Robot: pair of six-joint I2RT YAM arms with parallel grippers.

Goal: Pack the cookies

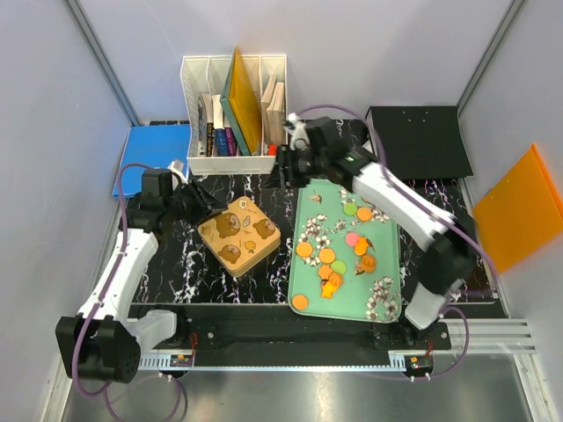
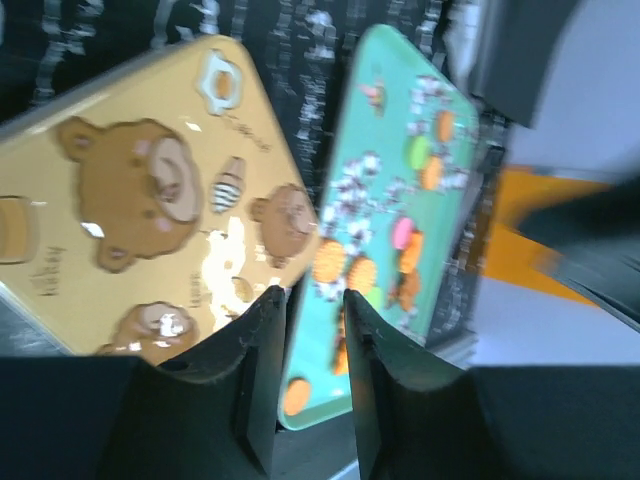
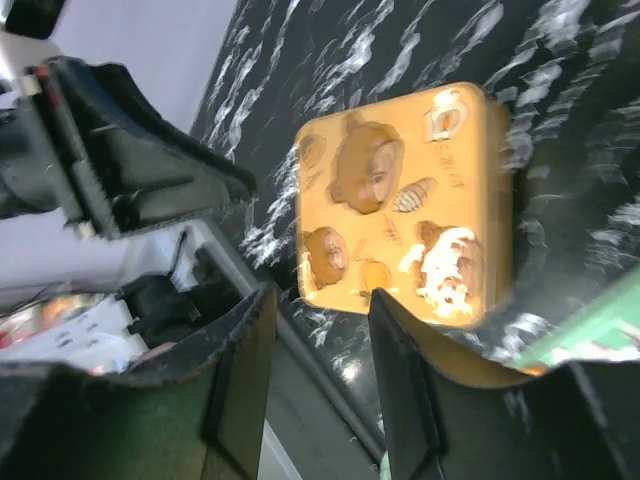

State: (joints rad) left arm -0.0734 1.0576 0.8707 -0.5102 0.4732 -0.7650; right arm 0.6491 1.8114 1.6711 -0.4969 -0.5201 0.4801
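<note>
The cookies (image 1: 326, 256), mostly orange discs with two green and a pink one, lie scattered on the mint-green tray (image 1: 387, 264). To its left sits a shut yellow tin with bear prints (image 1: 238, 233). My left gripper (image 1: 209, 200) hovers at the tin's far left corner, open, with nothing between its fingers. My right gripper (image 1: 286, 165) hangs beyond the tray's far left corner, open and empty. The left wrist view shows the left gripper (image 2: 312, 310), the tin (image 2: 150, 200), the tray (image 2: 350, 130) and cookies (image 2: 345, 265). From the right wrist, the right gripper (image 3: 320, 320) looks down at the tin (image 3: 400, 210).
A white file organizer (image 1: 233, 105) with books stands at the back. A blue folder (image 1: 149, 154) lies back left, a black clipboard (image 1: 418, 141) back right, an orange folder (image 1: 519, 207) at the right. Tin and tray rest on a black marbled mat (image 1: 264, 272).
</note>
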